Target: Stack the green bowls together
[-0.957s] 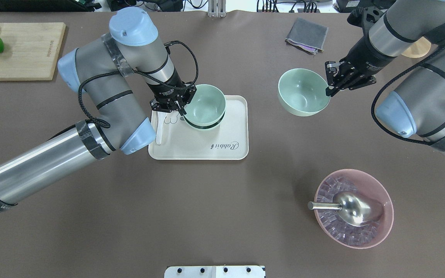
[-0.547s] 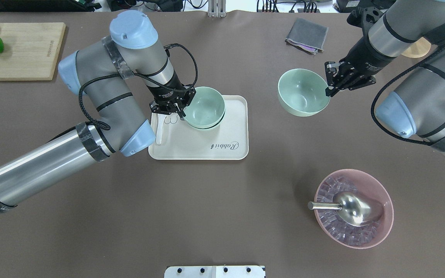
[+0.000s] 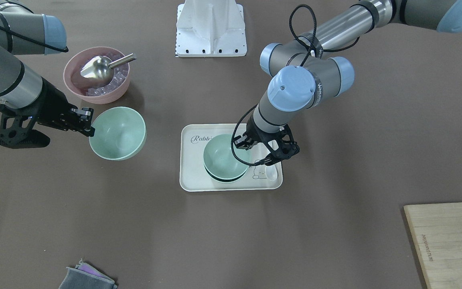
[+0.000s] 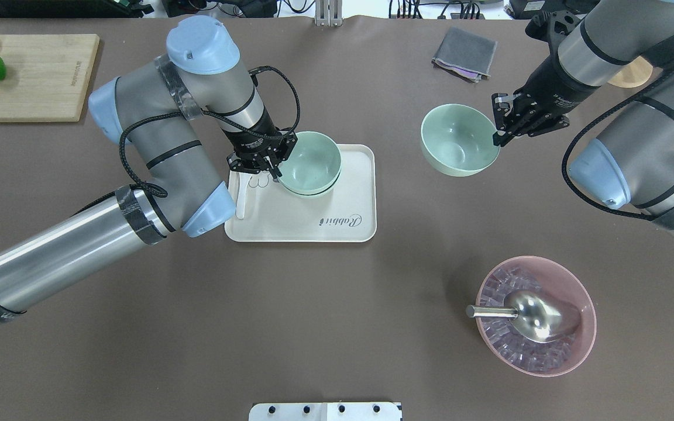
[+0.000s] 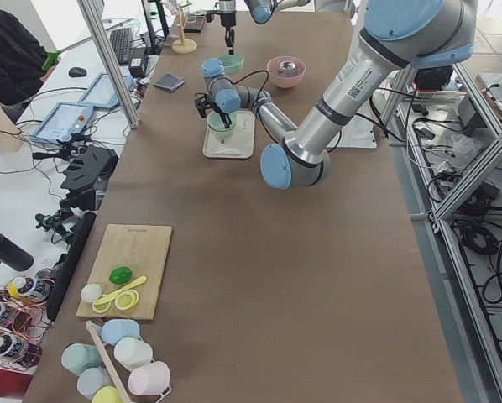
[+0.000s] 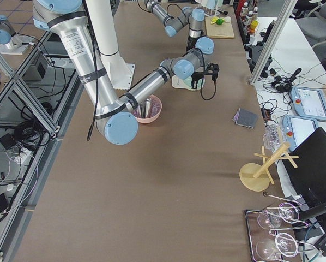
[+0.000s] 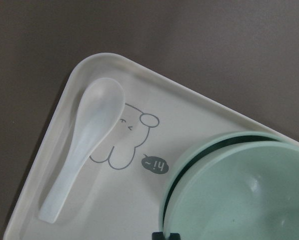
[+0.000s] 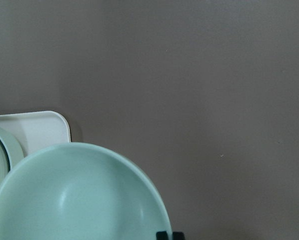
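Observation:
Two green bowls are nested on the white tray [image 4: 313, 228]. The upper green bowl [image 4: 312, 159] sits in the lower green bowl [image 4: 320, 190], with a thin dark gap showing between them in the front-facing view [image 3: 225, 178]. My left gripper [image 4: 273, 168] is shut on the upper bowl's left rim; the left wrist view shows that bowl [image 7: 249, 200] over the lower one [image 7: 209, 150]. The third green bowl [image 4: 457, 140] is to the right of the tray. My right gripper [image 4: 498, 133] is shut on its right rim, and the bowl fills the lower left of the right wrist view [image 8: 79, 200].
A white spoon [image 4: 242, 199] lies on the tray's left side beside the stack. A pink bowl [image 4: 584, 298] with ice and a metal scoop [image 4: 539, 316] stands front right. A grey cloth [image 4: 466, 52] lies at the back, and a cutting board [image 4: 38, 76] with fruit at far left.
My left gripper has lowered the upper bowl into the one on the tray; the dark gap between them has shrunk. The right gripper and its bowl have barely moved.

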